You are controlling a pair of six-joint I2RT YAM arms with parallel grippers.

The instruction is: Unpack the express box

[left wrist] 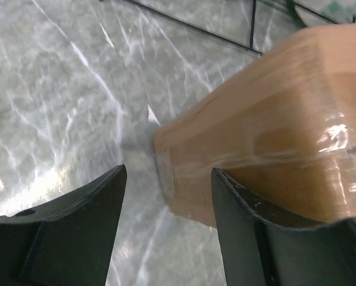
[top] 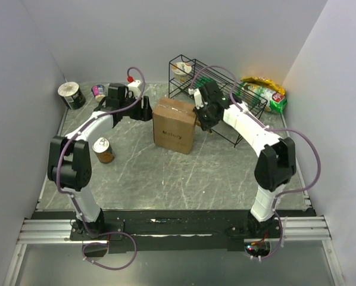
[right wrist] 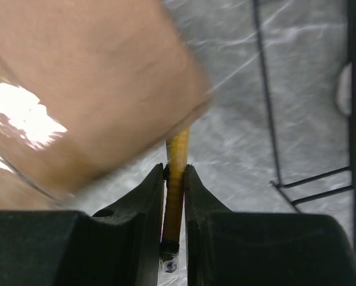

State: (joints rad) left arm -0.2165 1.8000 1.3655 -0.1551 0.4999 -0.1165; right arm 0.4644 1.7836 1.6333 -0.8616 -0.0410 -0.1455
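Observation:
The express box [top: 174, 128] is a brown taped carton standing mid-table. My left gripper [top: 147, 110] is at its upper left corner, open. In the left wrist view the box's taped corner [left wrist: 273, 131] lies just beyond the gap between the jaws [left wrist: 169, 173], with nothing between them. My right gripper [top: 199, 113] is at the box's upper right edge. In the right wrist view it [right wrist: 175, 170] is shut on a thin yellow ribbed tool [right wrist: 177, 179], whose tip goes out of sight at the edge of the box [right wrist: 77, 89].
A black wire rack [top: 225, 101] stands right behind the right gripper, with a cup [top: 181, 71] in it. Snack bags [top: 264, 92] lie at the back right. A brown can [top: 103, 150] stands by the left arm. A large tin [top: 71, 95] and a small can [top: 99, 92] are at the back left.

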